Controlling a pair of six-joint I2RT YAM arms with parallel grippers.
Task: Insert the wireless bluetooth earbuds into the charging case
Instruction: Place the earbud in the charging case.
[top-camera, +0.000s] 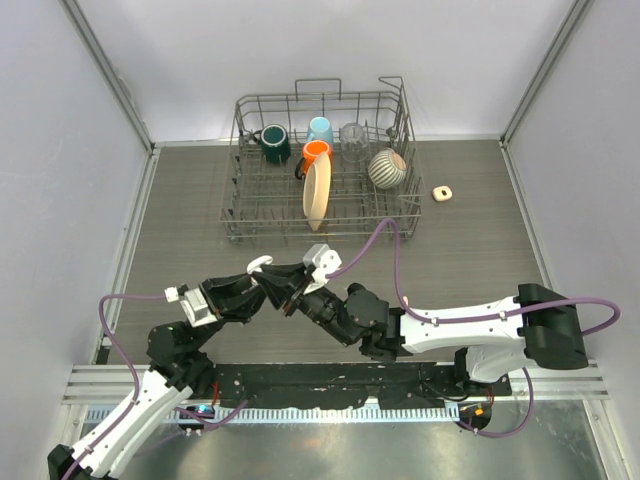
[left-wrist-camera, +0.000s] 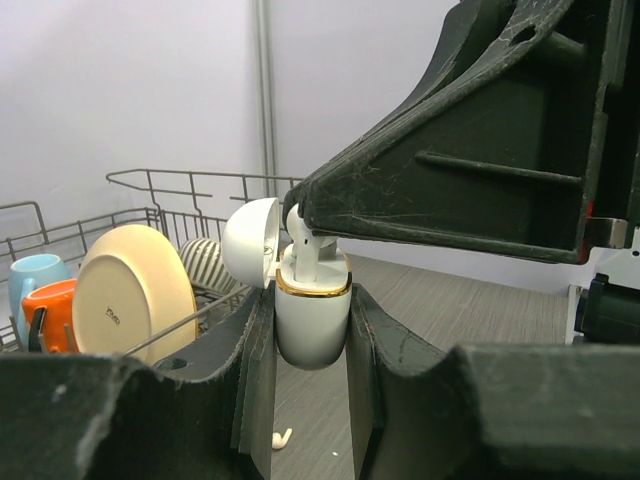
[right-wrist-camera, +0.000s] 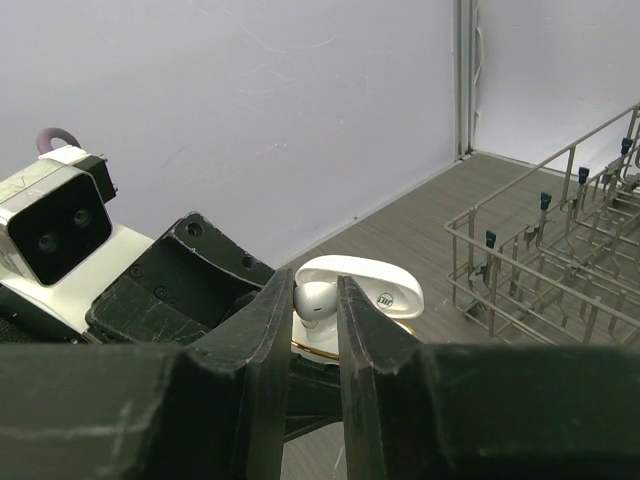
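My left gripper (left-wrist-camera: 311, 305) is shut on the white charging case (left-wrist-camera: 312, 325), held upright above the table with its lid (left-wrist-camera: 250, 243) swung open to the left. My right gripper (right-wrist-camera: 315, 292) is shut on one white earbud (right-wrist-camera: 318, 300), holding it right at the case's gold-rimmed mouth (right-wrist-camera: 318, 347). The left wrist view shows that earbud (left-wrist-camera: 303, 252) stem-down in the case opening, under the right gripper's fingers (left-wrist-camera: 470, 160). A second earbud (left-wrist-camera: 281, 437) lies on the table below. In the top view both grippers meet at the near middle, left gripper (top-camera: 262, 290) against right gripper (top-camera: 288, 292).
A wire dish rack (top-camera: 320, 165) stands at the back with mugs, a cream plate (top-camera: 316, 193) and a striped cup. A small beige case (top-camera: 443, 192) lies to the right of the rack. Grey walls close in both sides. The rack's edge (right-wrist-camera: 560, 260) shows to the right in the right wrist view.
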